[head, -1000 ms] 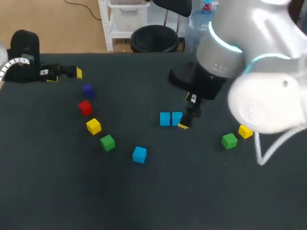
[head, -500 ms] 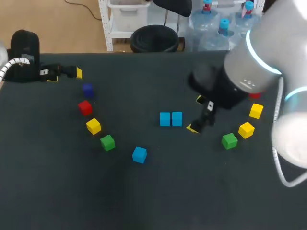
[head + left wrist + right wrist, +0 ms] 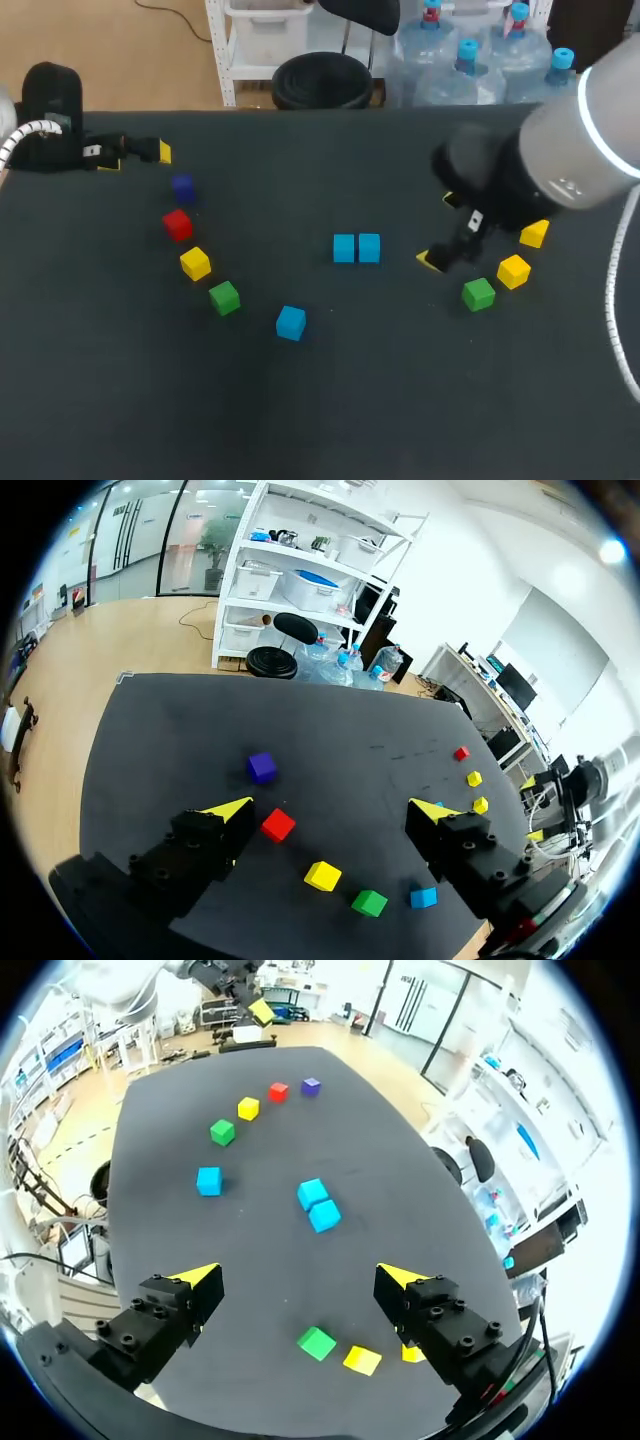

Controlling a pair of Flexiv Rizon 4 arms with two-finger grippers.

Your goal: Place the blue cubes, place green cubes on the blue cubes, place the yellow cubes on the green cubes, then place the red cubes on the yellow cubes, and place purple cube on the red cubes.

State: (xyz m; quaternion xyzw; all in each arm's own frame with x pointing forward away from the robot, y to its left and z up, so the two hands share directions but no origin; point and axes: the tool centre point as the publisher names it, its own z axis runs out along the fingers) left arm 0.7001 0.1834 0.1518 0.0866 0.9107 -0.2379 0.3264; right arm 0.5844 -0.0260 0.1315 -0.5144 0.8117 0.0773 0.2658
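Observation:
Two blue cubes (image 3: 344, 248) (image 3: 369, 247) sit side by side at mid-table; a third blue cube (image 3: 291, 322) lies nearer the front. On the left, a purple cube (image 3: 182, 186), a red cube (image 3: 177, 224), a yellow cube (image 3: 195, 263) and a green cube (image 3: 224, 297) form an arc. At the right are a green cube (image 3: 478, 294) and two yellow cubes (image 3: 514, 271) (image 3: 534, 233). My right gripper (image 3: 440, 230) hangs open and empty, just left of these. My left gripper (image 3: 137, 158) is open and empty at the far left, behind the purple cube. The left wrist view shows a second red cube (image 3: 461, 752) far right.
The dark table (image 3: 300, 420) has free room along its front and across the back middle. In the right wrist view the green cube (image 3: 317, 1342) lies below the open gripper (image 3: 300, 1277), with the blue pair (image 3: 318, 1205) ahead of it.
My right arm has swung to the right, away from the pair of blue cubes and toward the green and yellow cubes, uncovering them. The left arm and all cubes stayed put.

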